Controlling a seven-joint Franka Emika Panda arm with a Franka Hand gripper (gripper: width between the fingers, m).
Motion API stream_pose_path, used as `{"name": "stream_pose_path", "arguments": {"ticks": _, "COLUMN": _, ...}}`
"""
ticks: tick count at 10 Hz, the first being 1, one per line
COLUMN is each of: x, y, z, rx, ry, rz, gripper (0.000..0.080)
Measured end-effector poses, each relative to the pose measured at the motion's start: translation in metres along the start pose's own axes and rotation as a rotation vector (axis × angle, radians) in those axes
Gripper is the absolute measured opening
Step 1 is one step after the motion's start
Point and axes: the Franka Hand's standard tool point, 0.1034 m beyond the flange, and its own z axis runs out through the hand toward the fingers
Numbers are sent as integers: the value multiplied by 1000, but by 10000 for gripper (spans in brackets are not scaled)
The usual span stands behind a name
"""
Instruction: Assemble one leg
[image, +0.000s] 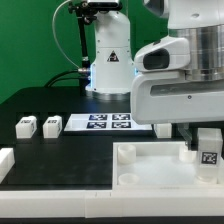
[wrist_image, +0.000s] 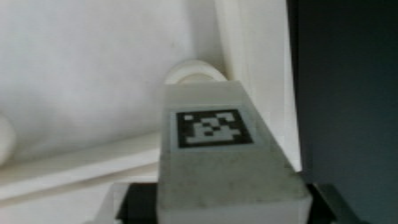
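Gripper (image: 207, 138) closed on 1 leg (image: 209, 152), marker facing out, upright over the tray (image: 140, 178) at the exterior view's right. Round socket (wrist_image: 196, 72) sits just beyond the leg; I judge it's lining up for insertion.

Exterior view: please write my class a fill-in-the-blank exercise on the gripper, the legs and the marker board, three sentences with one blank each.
1. The gripper is ____ on the leg.
2. Just to the exterior view's left of the marker board, ____ loose legs lie on the black table.
3. The marker board carries ____ tags.

Missing words: shut; two; four.
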Motion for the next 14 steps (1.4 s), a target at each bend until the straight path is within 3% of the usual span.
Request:
{"name": "stream_pose_path", "arguments": {"ticks": 3, "x": -4, "y": 4, "z": 1, "rx": 16, "ry": 90, "rz": 526, "gripper": 303}}
{"name": "stream_pose_path", "arguments": {"ticks": 7, "x": -15, "y": -4, "z": 4, "rx": 116, "ry": 115, "rz": 1087, "gripper": 303}}
{"name": "stream_pose_path", "arguments": {"ticks": 8, "x": -15, "y": -5, "z": 4, "rx": 123, "ry": 117, "rz": 1101, "gripper": 303}}
{"name": "stream_pose_path", "arguments": {"ticks": 10, "x": -14, "y": -4, "z": 4, "rx": 108, "ry": 120, "rz": 944, "gripper": 303}}
{"name": "stream_pose_path", "arguments": {"ticks": 11, "x": -11, "y": -2, "z": 2, "rx": 89, "ry": 113, "rz": 787, "gripper": 490}}
{"name": "stream_pose_path", "arguments": {"ticks": 12, "x": -11, "y": -4, "z": -2, "rx": 35, "ry": 90, "rz": 569, "gripper": 490}}
{"name": "stream_pose_path", "arguments": {"ticks": 13, "x": -9, "y": -9, "z": -5, "rx": 11, "ry": 79, "rz": 414, "gripper": 615}}
{"name": "stream_pose_path", "arguments": {"ticks": 14, "x": -8, "y": -7, "z": -4, "rx": 10, "ry": 87, "rz": 327, "gripper": 643}}
